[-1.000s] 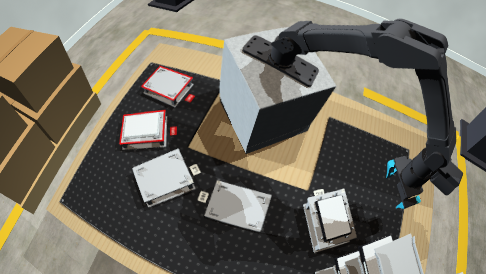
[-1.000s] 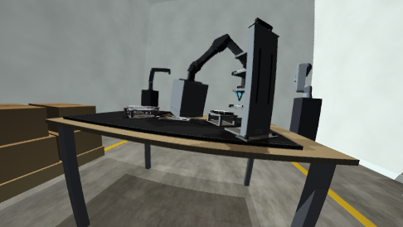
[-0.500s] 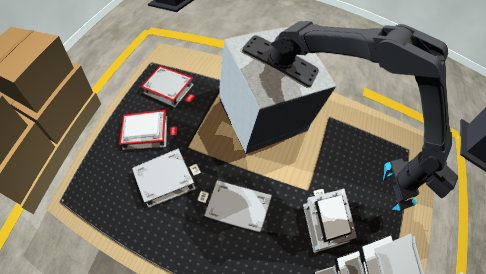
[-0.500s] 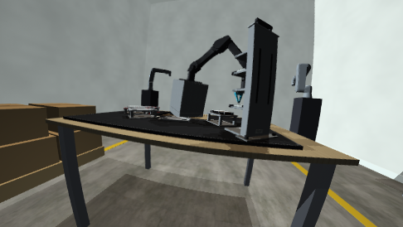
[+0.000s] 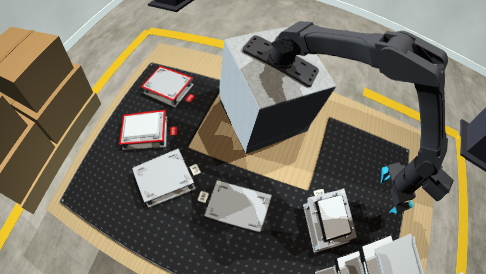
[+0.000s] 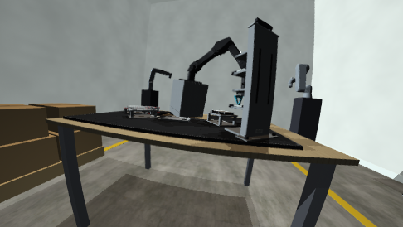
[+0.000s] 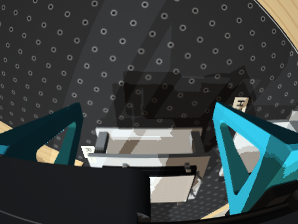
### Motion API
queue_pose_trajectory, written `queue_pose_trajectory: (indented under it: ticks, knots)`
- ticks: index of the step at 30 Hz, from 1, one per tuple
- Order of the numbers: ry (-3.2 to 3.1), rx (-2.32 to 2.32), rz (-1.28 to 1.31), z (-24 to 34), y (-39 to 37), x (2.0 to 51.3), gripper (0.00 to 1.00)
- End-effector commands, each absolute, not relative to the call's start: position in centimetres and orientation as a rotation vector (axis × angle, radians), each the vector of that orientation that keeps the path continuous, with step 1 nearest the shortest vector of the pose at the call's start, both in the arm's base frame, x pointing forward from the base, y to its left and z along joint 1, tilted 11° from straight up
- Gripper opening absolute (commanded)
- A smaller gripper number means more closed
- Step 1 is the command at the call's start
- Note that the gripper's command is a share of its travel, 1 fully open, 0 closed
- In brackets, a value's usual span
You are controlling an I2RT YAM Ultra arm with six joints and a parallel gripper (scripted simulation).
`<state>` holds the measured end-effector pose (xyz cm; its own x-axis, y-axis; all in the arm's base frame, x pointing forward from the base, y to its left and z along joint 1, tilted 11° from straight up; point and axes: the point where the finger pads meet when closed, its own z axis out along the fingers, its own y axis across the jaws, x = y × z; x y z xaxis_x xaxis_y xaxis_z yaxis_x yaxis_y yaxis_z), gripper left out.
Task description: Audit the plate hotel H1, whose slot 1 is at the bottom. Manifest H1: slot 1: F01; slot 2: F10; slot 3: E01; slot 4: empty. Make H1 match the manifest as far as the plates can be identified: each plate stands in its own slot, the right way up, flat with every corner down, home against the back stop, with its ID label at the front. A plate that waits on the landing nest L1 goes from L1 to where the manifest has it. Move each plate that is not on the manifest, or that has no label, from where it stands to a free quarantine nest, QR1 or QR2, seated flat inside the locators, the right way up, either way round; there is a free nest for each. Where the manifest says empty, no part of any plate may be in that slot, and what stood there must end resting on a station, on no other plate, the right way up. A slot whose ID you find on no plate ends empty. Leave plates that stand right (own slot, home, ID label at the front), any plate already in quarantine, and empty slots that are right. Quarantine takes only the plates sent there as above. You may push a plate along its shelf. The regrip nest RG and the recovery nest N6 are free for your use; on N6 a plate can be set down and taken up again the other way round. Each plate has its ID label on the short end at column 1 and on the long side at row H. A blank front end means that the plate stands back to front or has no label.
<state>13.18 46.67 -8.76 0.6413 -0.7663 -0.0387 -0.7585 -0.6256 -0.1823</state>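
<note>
The plate hotel H1 (image 6: 259, 83) is the tall grey tower at the table's right end; only its top shows in the overhead view (image 5: 385, 257). Its shelves stick out on the far side and their plates are too small to read. A white plate (image 5: 332, 216) lies on the landing nest L1 (image 5: 330, 220) beside the hotel. My gripper (image 5: 396, 192) (image 6: 239, 99) hangs open and empty with cyan fingers, right of L1 and close to the hotel's shelves. In the wrist view the open fingers frame the plate on its nest (image 7: 143, 144).
Two red-framed quarantine nests stand at the far left; one (image 5: 143, 127) looks white-filled, the other (image 5: 167, 84) grey. Two more grey nests (image 5: 162, 176) (image 5: 238, 205) lie in the middle. The arm's large grey base block (image 5: 275, 90) stands behind. Cardboard boxes (image 5: 35, 110) are off the table.
</note>
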Motion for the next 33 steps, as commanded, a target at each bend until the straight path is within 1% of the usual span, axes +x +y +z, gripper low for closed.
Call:
queue_pose_trajectory:
  ticks: [1, 6, 33]
  knots:
    - [1.247, -2.663, -0.054, -8.47, 47.19, 13.26, 1.0]
    - [1.247, -2.663, -0.054, -9.28, 47.32, 13.36, 1.0]
    - [1.247, -2.663, -0.054, -9.29, 47.32, 13.36, 1.0]
